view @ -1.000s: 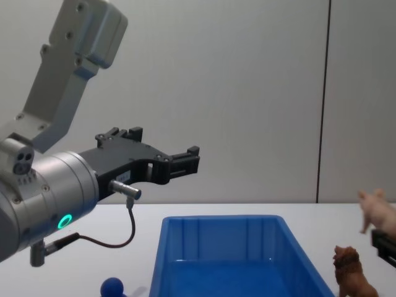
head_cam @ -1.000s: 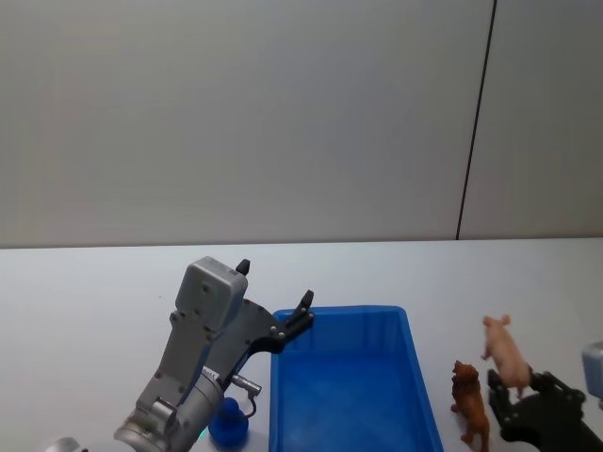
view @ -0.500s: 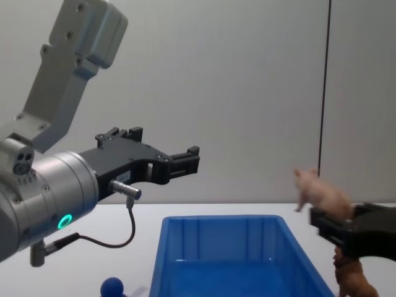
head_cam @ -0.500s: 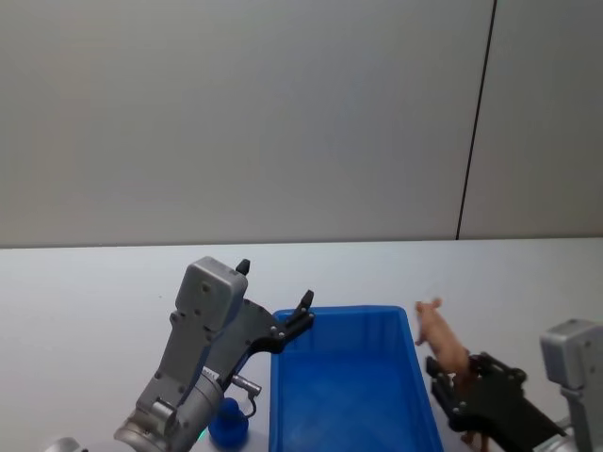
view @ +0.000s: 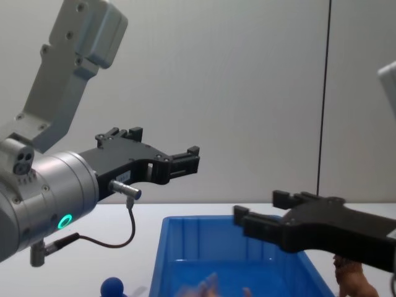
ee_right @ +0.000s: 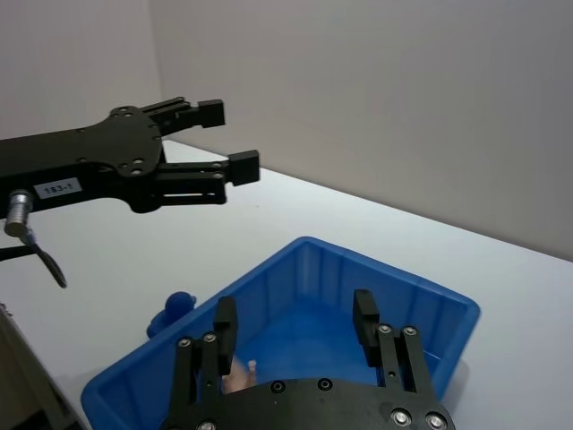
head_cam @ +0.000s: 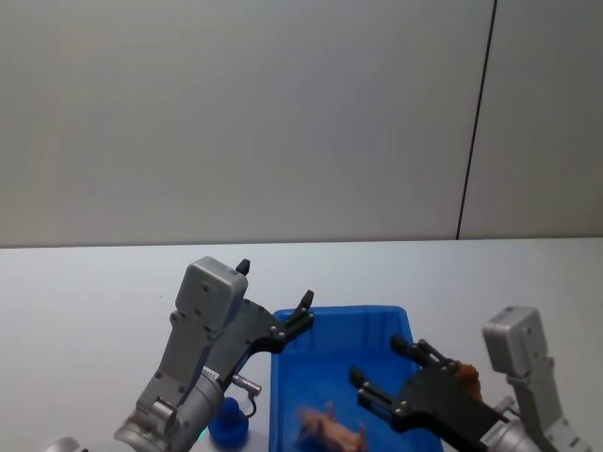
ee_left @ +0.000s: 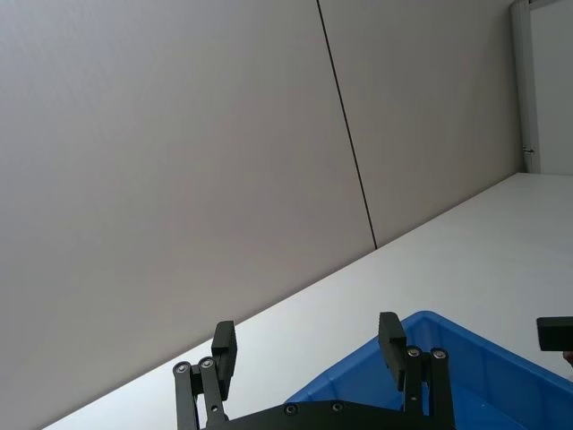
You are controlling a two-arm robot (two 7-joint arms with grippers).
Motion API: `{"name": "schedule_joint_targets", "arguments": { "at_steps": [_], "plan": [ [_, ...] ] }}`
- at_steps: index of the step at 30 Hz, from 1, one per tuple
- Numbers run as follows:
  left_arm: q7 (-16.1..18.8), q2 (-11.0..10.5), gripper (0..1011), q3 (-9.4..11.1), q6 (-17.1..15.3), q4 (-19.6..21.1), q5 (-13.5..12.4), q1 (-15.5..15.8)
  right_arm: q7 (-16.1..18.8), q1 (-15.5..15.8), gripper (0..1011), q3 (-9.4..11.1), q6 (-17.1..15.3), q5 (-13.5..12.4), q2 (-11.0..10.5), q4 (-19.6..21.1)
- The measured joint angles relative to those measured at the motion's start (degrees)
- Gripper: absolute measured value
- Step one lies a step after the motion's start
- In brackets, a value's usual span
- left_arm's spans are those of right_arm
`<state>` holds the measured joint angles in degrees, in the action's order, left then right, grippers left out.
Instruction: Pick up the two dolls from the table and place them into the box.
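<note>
Right gripper (head_cam: 377,360) hangs wide open over the box (head_cam: 339,311), pink toy (head_cam: 330,430) inside, and left gripper (head_cam: 274,283) is open at its far-left corner; retracting rightward could topple the brown doll (head_cam: 468,377) just beside the box, while the blue doll (head_cam: 226,419) sits near-left.

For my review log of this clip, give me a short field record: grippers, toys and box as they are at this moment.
left gripper: open, empty, raised near the box's far left corner
right gripper: open, empty, above the box's right part
box: on the table, between the arms
pink toy animal: blurred, low inside the box; cannot tell if it has landed
brown doll: on the table, right of the box
blue doll: on the table, left of the box
status: only the pink toy in the box yet
</note>
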<state>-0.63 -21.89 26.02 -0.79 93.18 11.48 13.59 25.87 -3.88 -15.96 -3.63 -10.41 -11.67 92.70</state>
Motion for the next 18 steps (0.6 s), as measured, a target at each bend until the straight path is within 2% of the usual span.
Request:
{"name": "schedule_joint_targets", "arguments": {
  "at_steps": [6, 7, 11, 18],
  "plan": [
    [0.0, 0.0, 1001, 0.0, 0.0, 0.0, 0.0, 0.0, 1.9, -1.4, 903, -0.5, -0.1, 0.1, 0.7, -1.4],
    [0.0, 0.0, 1001, 0.0, 0.0, 0.0, 0.0, 0.0, 1.9, -1.4, 967, -0.5, -0.2, 0.1, 0.7, -1.4],
    [0.0, 0.0, 1001, 0.0, 0.0, 0.0, 0.0, 0.0, 1.6, -1.5, 1001, -0.6, -0.4, 0.2, 0.8, -1.6],
    [0.0, 0.0, 1001, 0.0, 0.0, 0.0, 0.0, 0.0, -1.3, -0.6, 1001, -0.5, -1.0, 0.0, 0.3, -1.0]
  ]
}}
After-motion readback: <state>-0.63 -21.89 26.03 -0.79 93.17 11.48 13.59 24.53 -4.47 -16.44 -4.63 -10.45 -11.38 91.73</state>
